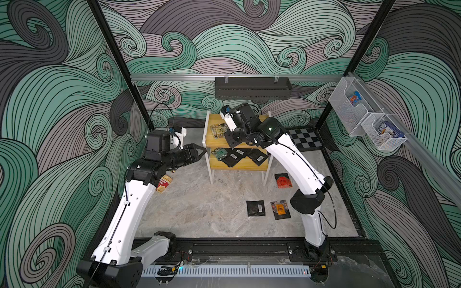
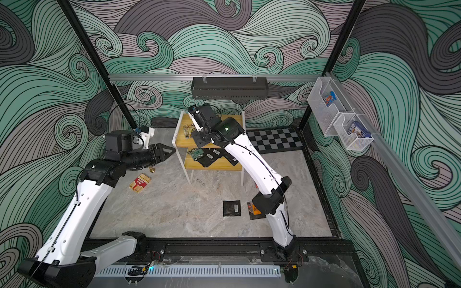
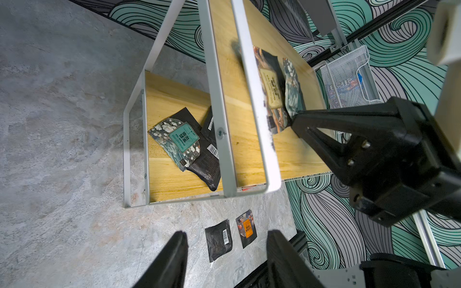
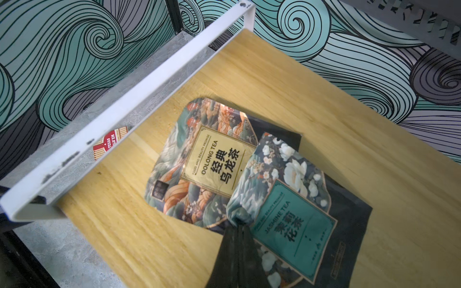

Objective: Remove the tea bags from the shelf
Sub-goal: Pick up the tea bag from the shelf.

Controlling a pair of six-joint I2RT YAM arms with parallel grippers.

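The jasmine tea bag (image 4: 294, 219) lies on the top board of the shelf (image 1: 217, 144), overlapping the oolong tea bag (image 4: 199, 159). The right tool (image 4: 238, 228) is pinching the jasmine bag's crumpled edge, so the step in hand looks like the pick-up from the top tier. Next it should lift clear without dragging the oolong bag, then carry out to the table (image 1: 199, 212), where 3 bags (image 1: 255, 208) lie. A heap of bags (image 1: 234, 156) waits on the lower board. The left tool (image 1: 203, 152) hovers spread and empty beside the shelf.
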